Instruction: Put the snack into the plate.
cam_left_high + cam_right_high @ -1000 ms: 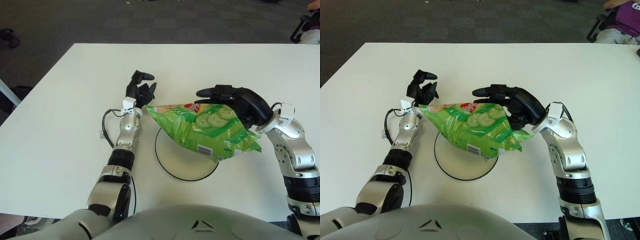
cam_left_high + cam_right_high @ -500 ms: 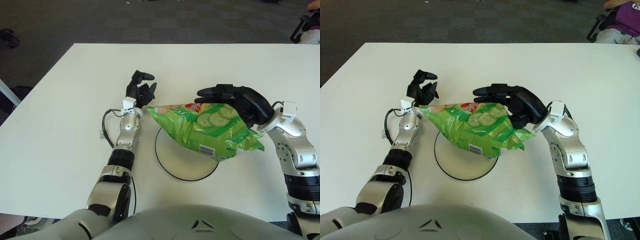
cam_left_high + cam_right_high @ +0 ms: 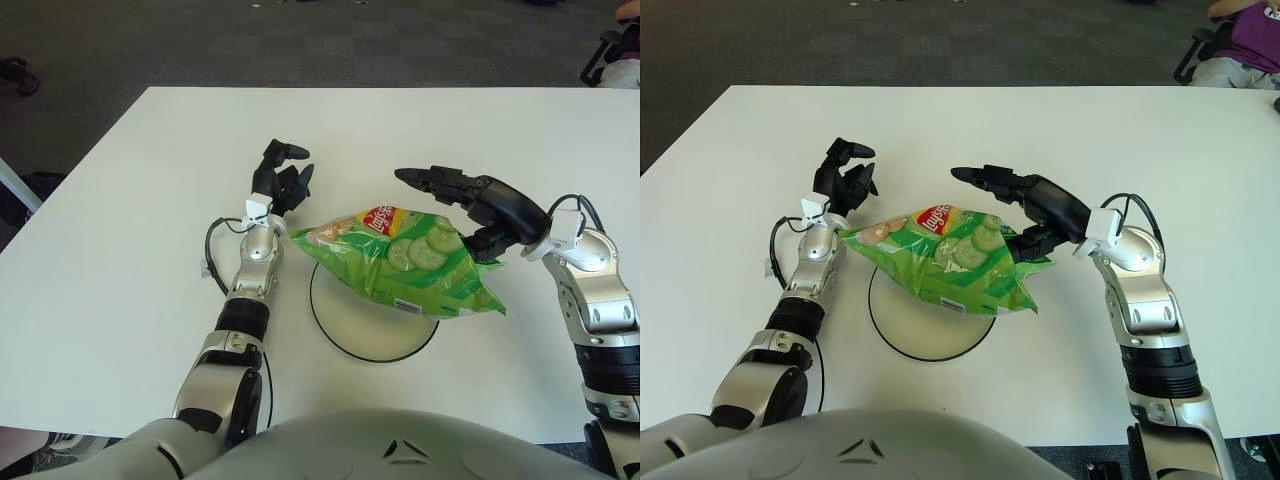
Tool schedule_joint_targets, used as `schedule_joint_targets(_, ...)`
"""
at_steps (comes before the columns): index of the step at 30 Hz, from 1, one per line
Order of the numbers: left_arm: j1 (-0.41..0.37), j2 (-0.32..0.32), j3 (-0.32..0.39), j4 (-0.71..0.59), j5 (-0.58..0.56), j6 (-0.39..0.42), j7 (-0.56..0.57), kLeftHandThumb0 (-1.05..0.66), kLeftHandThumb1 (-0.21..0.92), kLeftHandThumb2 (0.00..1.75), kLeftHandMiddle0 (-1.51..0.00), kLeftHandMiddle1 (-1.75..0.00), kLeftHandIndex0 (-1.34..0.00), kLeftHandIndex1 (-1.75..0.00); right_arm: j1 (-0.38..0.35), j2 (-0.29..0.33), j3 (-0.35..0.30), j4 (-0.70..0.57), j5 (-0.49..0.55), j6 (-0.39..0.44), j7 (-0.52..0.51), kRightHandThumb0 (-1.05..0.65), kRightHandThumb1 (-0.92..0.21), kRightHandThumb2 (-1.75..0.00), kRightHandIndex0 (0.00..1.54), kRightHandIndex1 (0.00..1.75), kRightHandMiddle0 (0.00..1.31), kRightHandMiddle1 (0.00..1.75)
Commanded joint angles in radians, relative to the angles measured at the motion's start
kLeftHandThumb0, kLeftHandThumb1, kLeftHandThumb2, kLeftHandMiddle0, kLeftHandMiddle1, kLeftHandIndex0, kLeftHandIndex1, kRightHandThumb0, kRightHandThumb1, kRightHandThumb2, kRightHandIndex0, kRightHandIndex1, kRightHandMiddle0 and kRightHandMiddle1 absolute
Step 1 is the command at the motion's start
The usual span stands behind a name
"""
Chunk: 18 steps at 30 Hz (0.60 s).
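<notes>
We observe the snack bag [image 3: 400,262] lying across the plate [image 3: 340,335] at frame centre, its right half overhanging the rim, so we judge placement essentially complete. The right hand [image 3: 470,205], right of centre, has its upper fingers spread above the bag; whether its lower fingers touch the bag's right edge we cannot tell. The left hand [image 3: 280,180], loosely curled and empty, shows just beside the bag's upper-left corner; only withdrawal appears left.
</notes>
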Motion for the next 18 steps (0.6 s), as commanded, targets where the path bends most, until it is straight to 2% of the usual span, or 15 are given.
schedule_joint_targets(1,0.005,0.003,-0.001,-0.012,0.006,-0.002,0.002,-0.36,0.92,0.25,-0.98,-1.75,-0.49,-1.45,-0.015,-0.028,0.021,0.015,-0.084,-0.055,-0.02,-0.77,-0.87,-0.01,0.03,0.01,0.19,0.0)
schedule_joint_targets(5,0.007,0.0,-0.002,-0.014,0.009,-0.003,0.004,-0.36,0.92,0.25,-0.98,-1.75,-0.49,-1.45,-0.01,-0.026,0.022,0.021,-0.16,-0.106,-0.071,-0.69,-0.89,-0.02,0.04,0.01,0.19,0.0)
schedule_joint_targets(9,0.009,-0.002,-0.003,-0.016,0.01,-0.003,0.005,-0.36,0.92,0.25,-0.97,-1.75,-0.49,-1.45,-0.006,-0.03,0.024,0.024,-0.185,-0.128,-0.087,-0.61,-0.9,-0.01,0.06,0.01,0.2,0.0)
schedule_joint_targets(14,0.009,-0.003,-0.003,-0.019,0.011,-0.001,0.007,-0.36,0.92,0.25,-0.97,-1.75,-0.49,-1.45,-0.011,-0.044,0.024,0.026,-0.179,-0.129,-0.07,-0.57,-0.9,-0.01,0.07,0.01,0.19,0.0)
schedule_joint_targets(18,0.008,-0.003,-0.002,-0.021,0.012,0.001,0.008,-0.36,0.92,0.25,-0.97,-1.75,-0.49,-1.45,-0.038,-0.09,0.018,0.034,-0.104,-0.096,0.018,-0.6,-0.92,-0.02,0.08,0.01,0.19,0.0)
